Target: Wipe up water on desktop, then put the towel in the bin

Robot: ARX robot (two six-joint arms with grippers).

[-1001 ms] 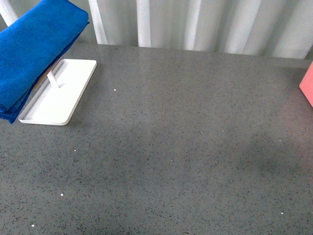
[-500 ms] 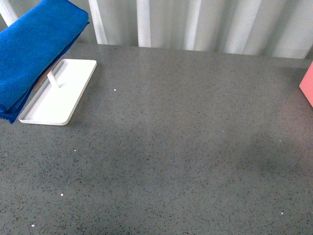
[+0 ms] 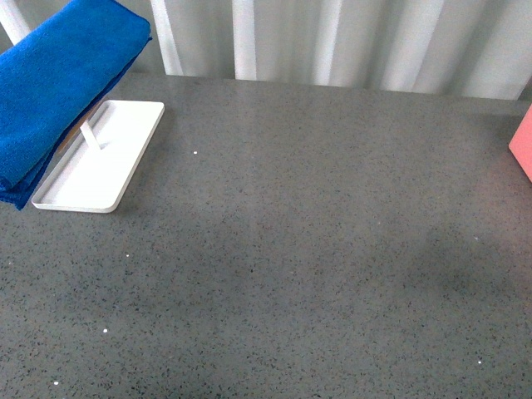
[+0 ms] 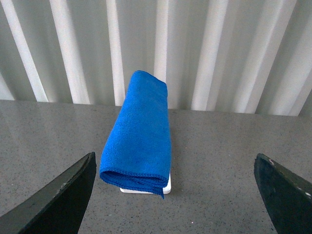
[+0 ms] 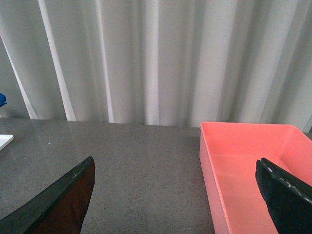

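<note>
The blue towel (image 3: 56, 87) lies folded over a rack on the white tray (image 3: 104, 170) at the desktop's far left. In the left wrist view the towel (image 4: 140, 134) lies ahead of my open left gripper (image 4: 175, 204), well apart from both dark fingertips (image 4: 61, 197). The pink bin (image 3: 524, 141) shows only as a corner at the right edge of the front view. My open right gripper (image 5: 175, 204) hovers beside the empty bin (image 5: 239, 180), one fingertip (image 5: 285, 195) over its inside. On the grey speckled desktop (image 3: 316, 249) I cannot make out any water patch. Neither gripper appears in the front view.
A few tiny bright specks (image 3: 195, 152) dot the desktop's left half. White pleated curtains (image 3: 349, 41) hang behind the far edge. A corner of the tray (image 5: 5, 141) shows in the right wrist view.
</note>
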